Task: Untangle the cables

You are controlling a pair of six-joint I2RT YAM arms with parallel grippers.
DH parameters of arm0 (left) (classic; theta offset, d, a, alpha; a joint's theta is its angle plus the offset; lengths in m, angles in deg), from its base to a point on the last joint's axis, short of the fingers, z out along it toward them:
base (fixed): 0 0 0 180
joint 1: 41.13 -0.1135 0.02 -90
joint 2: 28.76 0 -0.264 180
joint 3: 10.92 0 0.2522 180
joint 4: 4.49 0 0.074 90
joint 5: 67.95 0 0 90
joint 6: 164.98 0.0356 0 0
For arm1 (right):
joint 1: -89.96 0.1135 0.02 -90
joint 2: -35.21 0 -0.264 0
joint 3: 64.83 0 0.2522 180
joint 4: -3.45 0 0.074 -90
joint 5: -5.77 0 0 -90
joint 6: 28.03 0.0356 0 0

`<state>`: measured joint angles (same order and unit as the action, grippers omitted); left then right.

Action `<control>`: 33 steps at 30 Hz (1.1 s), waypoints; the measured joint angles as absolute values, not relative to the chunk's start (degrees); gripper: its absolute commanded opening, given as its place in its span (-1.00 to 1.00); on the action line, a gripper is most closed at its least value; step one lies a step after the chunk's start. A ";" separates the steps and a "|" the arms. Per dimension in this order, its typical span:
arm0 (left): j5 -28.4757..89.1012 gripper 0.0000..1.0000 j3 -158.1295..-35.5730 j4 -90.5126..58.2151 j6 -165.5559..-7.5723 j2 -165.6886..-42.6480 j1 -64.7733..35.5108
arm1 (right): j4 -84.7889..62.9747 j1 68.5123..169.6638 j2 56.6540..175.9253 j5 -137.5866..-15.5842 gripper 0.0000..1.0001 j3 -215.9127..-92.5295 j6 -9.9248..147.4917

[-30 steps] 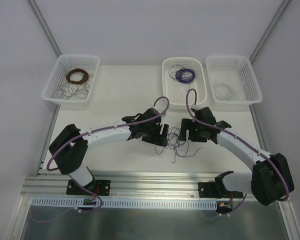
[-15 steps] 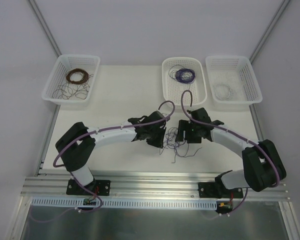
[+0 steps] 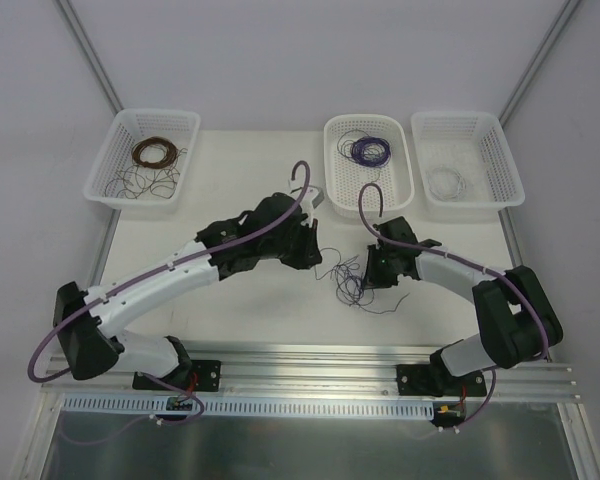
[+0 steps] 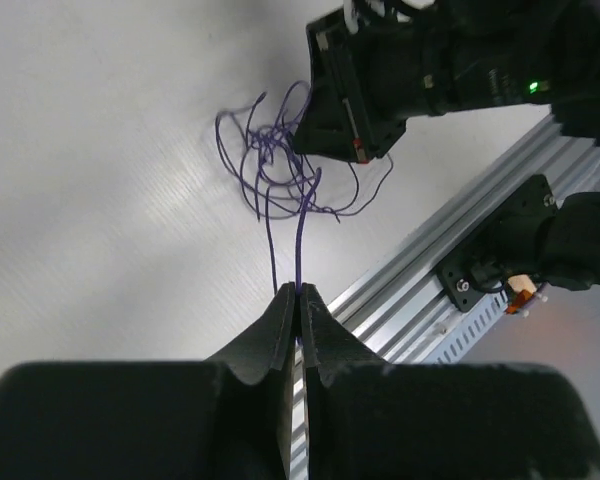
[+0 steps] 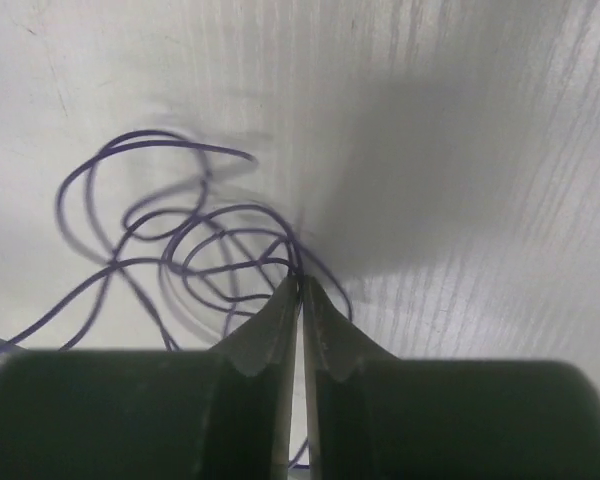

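Left gripper (image 4: 298, 292): jaws pressed together, pinching two purple strands that run straight out to the cables (image 4: 280, 165), a loose purple knot lying on the white table (image 4: 100, 200). Right gripper (image 5: 300, 282): jaws together too, purple loops caught at the tips. From above we note the knot between both grippers, nearer the right one. Left arm (image 3: 180, 270) stretches long and diagonal from its base; right arm (image 3: 460, 275) folds back, elbow near the aluminium rail (image 3: 310, 360)
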<state>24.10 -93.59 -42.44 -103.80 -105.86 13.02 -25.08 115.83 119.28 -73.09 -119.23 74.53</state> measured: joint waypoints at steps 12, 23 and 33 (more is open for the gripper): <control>16.77 -1.00 -108.95 -58.96 -97.36 -92.57 -4.01 | -25.43 111.54 118.76 -72.13 -0.99 -118.22 74.61; 1.43 -1.00 -123.44 -69.89 -90.10 -87.22 -7.88 | -26.28 109.27 117.27 -71.36 -0.85 -117.33 73.89; 1.65 -1.00 -123.25 -71.66 -89.27 -91.20 -7.88 | -33.91 109.38 105.93 -71.30 0.01 -119.75 71.18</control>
